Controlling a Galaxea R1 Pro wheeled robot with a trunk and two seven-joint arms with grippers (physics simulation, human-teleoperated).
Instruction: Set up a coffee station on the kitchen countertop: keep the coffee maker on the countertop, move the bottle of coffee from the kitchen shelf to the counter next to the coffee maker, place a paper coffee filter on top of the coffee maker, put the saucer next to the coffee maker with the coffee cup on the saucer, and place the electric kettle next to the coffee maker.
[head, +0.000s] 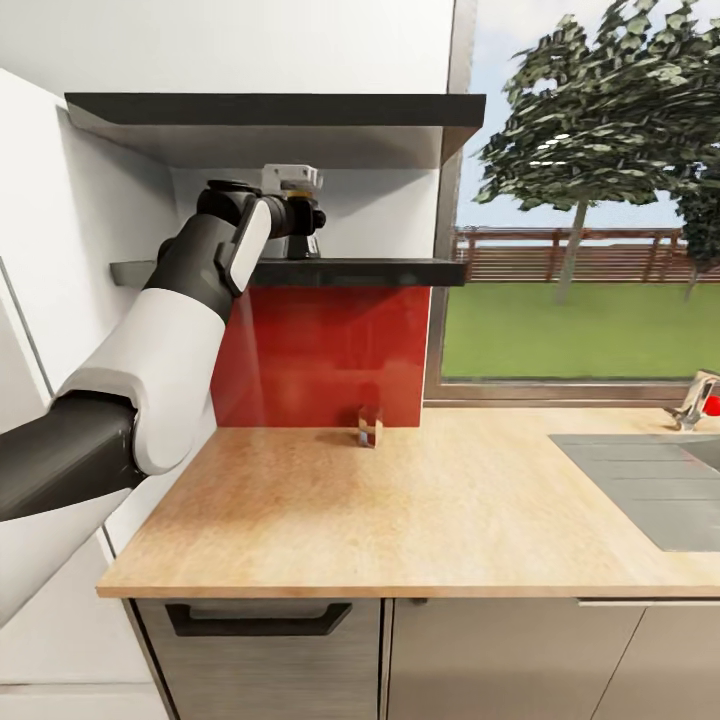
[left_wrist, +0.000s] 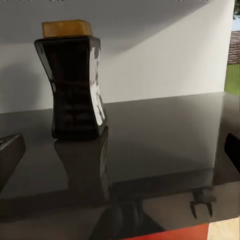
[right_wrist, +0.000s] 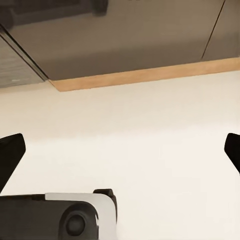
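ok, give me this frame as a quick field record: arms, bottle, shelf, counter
left arm: raised to the lower shelf, left gripper at shelf height
left gripper state: open, fingertips spread wide, holding nothing
bottle of coffee: upright on the shelf, dark body, orange lid, untouched, ahead of the gripper
right gripper: open, empty, pointing at a pale floor
countertop: one small clear object near the red backsplash
sink: at the counter's right

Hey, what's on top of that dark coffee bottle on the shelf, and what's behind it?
An amber-orange lid caps the coffee bottle. Behind it is the plain white wall. It stands upright on the glossy dark shelf; the bottle's body hides the wall directly behind it.
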